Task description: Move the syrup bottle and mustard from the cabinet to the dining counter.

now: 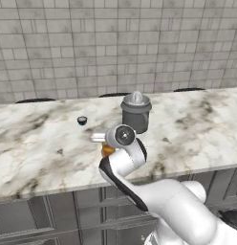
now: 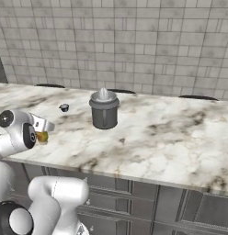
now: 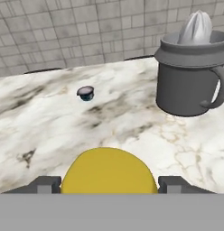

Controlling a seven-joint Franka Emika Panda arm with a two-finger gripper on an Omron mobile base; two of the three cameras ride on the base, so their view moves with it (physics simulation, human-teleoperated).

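Note:
The mustard (image 3: 109,171), a yellow squeeze bottle, sits between my two finger tips in the hand view, and its rounded yellow body spans the gap. My gripper (image 3: 111,182) is shut on it. From the base views, the mustard (image 1: 107,151) (image 2: 41,136) shows as a small yellow-orange patch under the hand, low over the dining counter (image 1: 197,134) (image 2: 171,137) near its front edge. I cannot tell whether it touches the marble. My gripper (image 1: 104,145) (image 2: 42,131) points toward the tiled back wall. The syrup bottle and the cabinet are out of view.
A grey lidded juicer mug (image 1: 136,114) (image 2: 104,111) (image 3: 188,74) with a pale reamer cone stands on the marble behind the hand and to its right. A small dark round object (image 1: 81,120) (image 2: 64,108) (image 3: 86,93) lies farther left. Dark drawer fronts (image 2: 180,206) run below.

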